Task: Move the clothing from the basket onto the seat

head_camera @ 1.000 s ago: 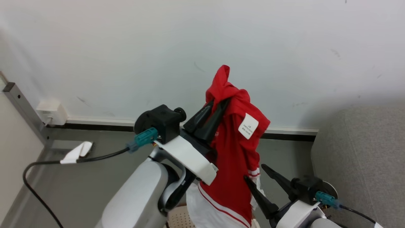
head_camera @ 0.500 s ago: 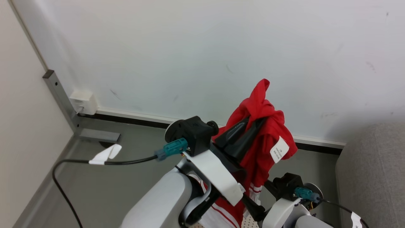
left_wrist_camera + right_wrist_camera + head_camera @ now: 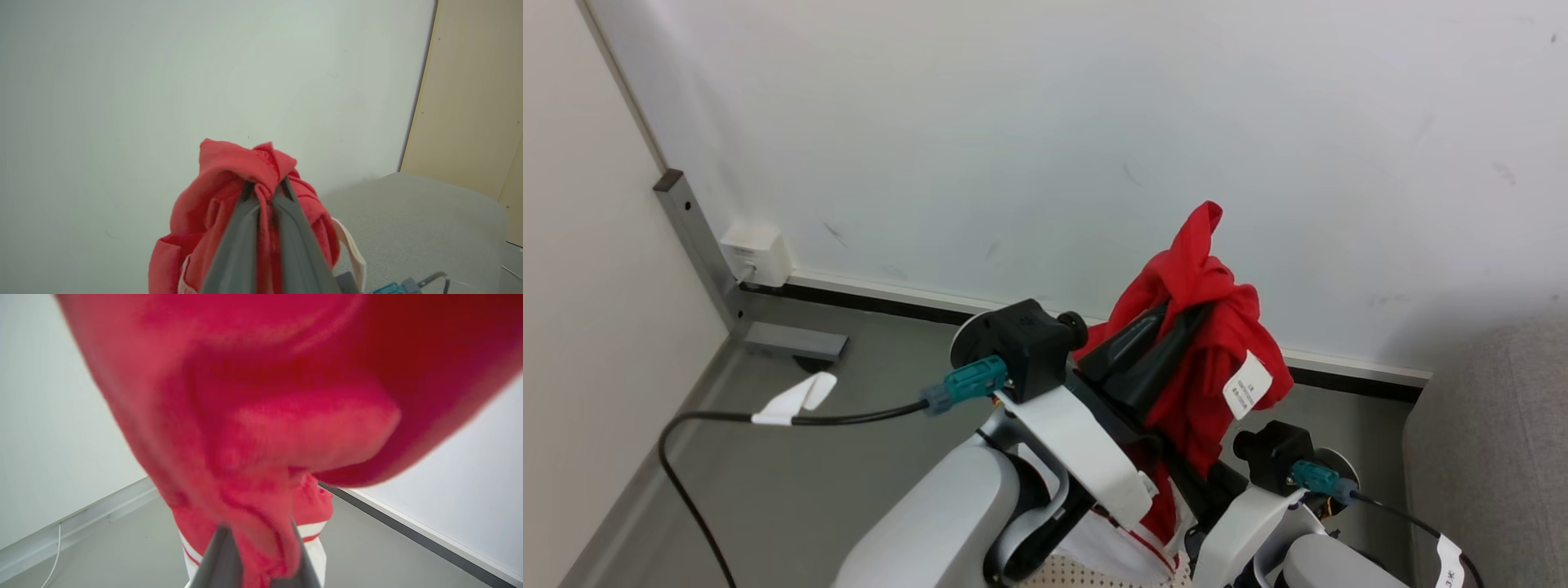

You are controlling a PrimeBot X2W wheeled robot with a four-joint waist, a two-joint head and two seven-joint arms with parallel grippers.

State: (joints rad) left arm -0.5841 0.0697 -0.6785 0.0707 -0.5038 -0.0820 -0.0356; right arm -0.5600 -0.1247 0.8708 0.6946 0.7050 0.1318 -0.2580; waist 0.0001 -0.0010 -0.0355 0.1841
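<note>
The left claw is clamped on a bunch of the clothing, raised before the wall; red folds bury its fingertips. At 5 o'clock the right claw pokes into hanging cloth, its tips smothered, so its grip cannot be told. A sliver of the basket is cut off at 6 o'clock. The seat edges in at 4.
</note>
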